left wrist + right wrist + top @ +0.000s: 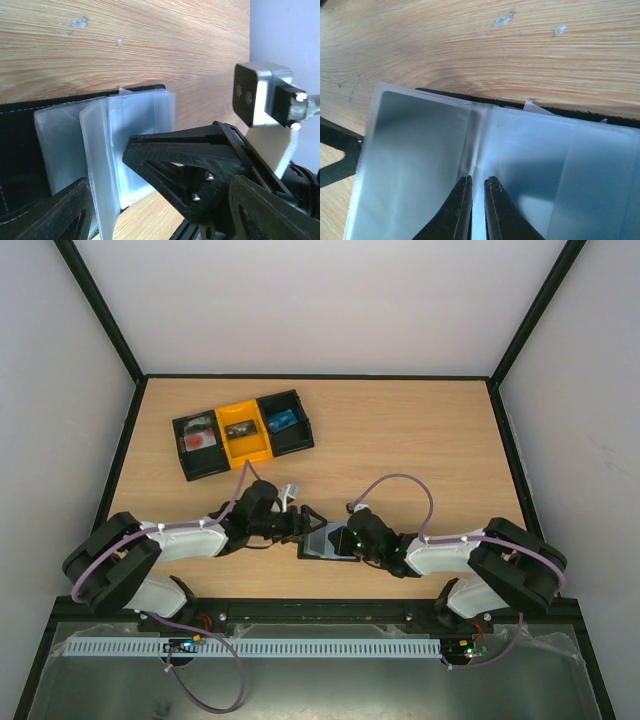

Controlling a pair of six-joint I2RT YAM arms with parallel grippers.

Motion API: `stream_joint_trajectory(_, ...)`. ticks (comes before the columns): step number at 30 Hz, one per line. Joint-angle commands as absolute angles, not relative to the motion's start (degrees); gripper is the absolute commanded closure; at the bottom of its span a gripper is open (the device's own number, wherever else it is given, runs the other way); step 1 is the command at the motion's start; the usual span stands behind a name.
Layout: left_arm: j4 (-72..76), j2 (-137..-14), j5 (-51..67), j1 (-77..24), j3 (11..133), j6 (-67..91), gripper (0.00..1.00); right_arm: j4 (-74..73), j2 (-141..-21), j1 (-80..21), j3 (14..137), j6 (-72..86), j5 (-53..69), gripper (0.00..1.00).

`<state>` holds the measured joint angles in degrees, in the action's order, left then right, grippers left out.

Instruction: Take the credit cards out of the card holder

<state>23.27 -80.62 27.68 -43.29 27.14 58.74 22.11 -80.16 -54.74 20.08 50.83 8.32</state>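
One three-compartment tray (250, 457) is sitting back left. The left gripper (303, 523) is standing wide open, astride a pocket leaf of the single card holder (328, 543), which is lying unfolded near the front. The right gripper (478, 186), almost closed, is poised over its centre crease. No credit cards are showing outside it yet, so removal is barely starting; those inside cannot be counted.

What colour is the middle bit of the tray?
Yellow; the middle compartment shows best in the top external view.
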Motion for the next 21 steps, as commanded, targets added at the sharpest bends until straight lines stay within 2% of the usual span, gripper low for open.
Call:
stream_joint_trajectory(1,23.88,-80.34,28.14,-44.18,29.19,58.98,0.24,21.86,-81.59,-54.91,20.08,50.59,7.17,0.91)
stream_joint_trajectory(11,24.14,-82.47,28.24,-45.21,31.01,59.23,0.24,22.51,-82.05,-54.89,20.66,49.69,7.42,0.92)
stream_joint_trajectory(21,27.63,-85.97,28.66,-47.21,32.58,60.32,0.25,13.34,-69.62,-54.93,17.39,50.52,-0.82,0.85)
